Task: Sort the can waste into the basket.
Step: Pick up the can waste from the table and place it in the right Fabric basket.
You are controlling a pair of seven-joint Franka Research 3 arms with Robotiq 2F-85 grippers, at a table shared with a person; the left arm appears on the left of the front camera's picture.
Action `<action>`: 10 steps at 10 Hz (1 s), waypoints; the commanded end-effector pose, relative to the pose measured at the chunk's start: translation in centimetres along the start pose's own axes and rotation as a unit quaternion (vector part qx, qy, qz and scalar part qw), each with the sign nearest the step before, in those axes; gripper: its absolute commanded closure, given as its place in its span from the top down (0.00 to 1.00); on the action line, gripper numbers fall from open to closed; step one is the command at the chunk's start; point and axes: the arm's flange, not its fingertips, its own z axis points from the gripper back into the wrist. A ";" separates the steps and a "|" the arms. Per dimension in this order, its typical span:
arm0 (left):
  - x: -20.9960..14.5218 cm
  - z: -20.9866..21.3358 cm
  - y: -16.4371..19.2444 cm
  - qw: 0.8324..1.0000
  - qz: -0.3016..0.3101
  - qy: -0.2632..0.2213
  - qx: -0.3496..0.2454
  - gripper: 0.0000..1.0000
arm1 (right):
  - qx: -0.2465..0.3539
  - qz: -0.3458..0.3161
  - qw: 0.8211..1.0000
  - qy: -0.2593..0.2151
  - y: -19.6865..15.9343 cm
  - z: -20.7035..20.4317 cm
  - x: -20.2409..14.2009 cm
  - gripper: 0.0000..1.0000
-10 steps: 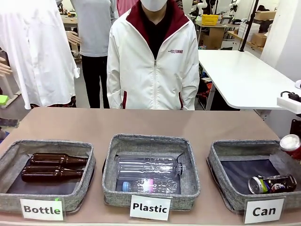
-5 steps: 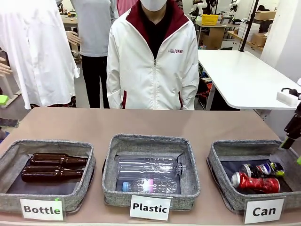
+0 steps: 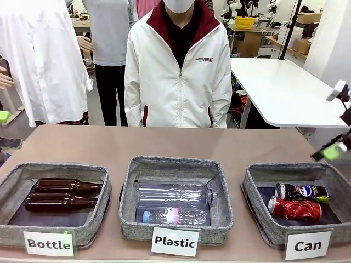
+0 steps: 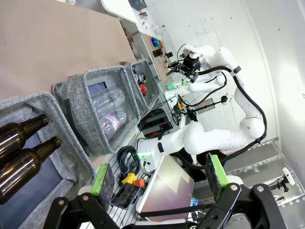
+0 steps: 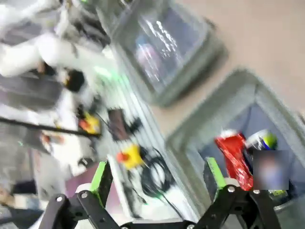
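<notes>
The bench [image 3: 181, 145] has a plain, matte brown top. Behind it stands a person in a white jacket [image 3: 178, 71] with dark red trim. To the right of the person, a white table [image 3: 279, 90] with a rounded corner stands on a grey floor [image 3: 98, 112]. Farther back, a yellow bin [image 3: 244, 22] rests on a cluttered work surface, with cardboard boxes [image 3: 307, 17] near it. The room is evenly and brightly lit. A white wall [image 3: 334, 41] closes the right side.

red can [image 3: 294, 209] dropped in basket [image 3: 258, 216], right hand [image 3: 335, 148] risen
</notes>
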 end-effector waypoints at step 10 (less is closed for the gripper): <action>0.2 -0.2 -0.5 1.000 0.002 -0.007 -0.009 1.00 | 0.182 -0.240 0.918 -0.256 -2.5 2.8 2.1 1.00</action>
